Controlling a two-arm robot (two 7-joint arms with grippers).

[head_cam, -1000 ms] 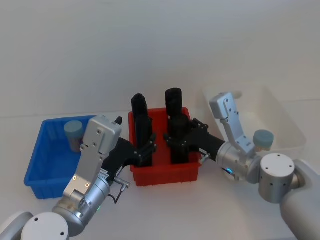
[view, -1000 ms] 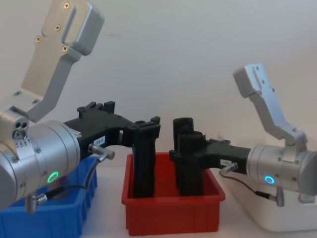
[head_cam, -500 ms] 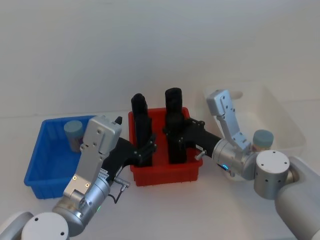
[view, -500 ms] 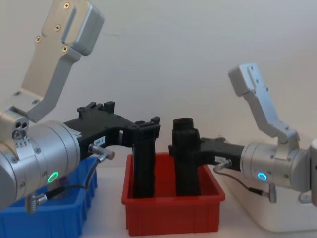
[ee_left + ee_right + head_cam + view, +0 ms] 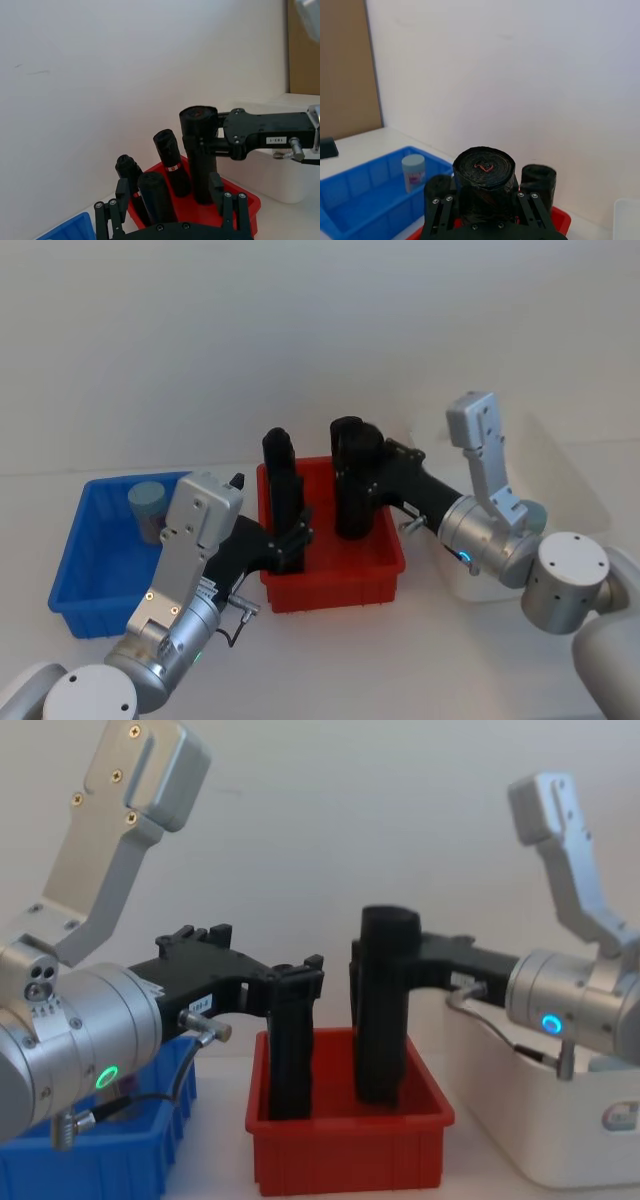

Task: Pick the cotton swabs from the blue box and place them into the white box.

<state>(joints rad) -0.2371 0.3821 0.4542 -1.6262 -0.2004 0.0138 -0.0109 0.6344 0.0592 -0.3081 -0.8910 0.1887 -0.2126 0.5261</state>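
Your left gripper [image 5: 293, 982] is open at a black roll [image 5: 283, 502] standing in the red bin [image 5: 330, 585]. Going rightward from the blue box [image 5: 75, 565], one tub of cotton swabs [image 5: 148, 508] is left inside. Your right gripper [image 5: 362, 483] is closed on a tall black roll [image 5: 386, 1015]. The white box [image 5: 545, 1120] waits at far right.

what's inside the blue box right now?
One cotton swabs tub stands at the far end of the blue box. The left gripper's arm covers its near right corner, so that part is unknown.
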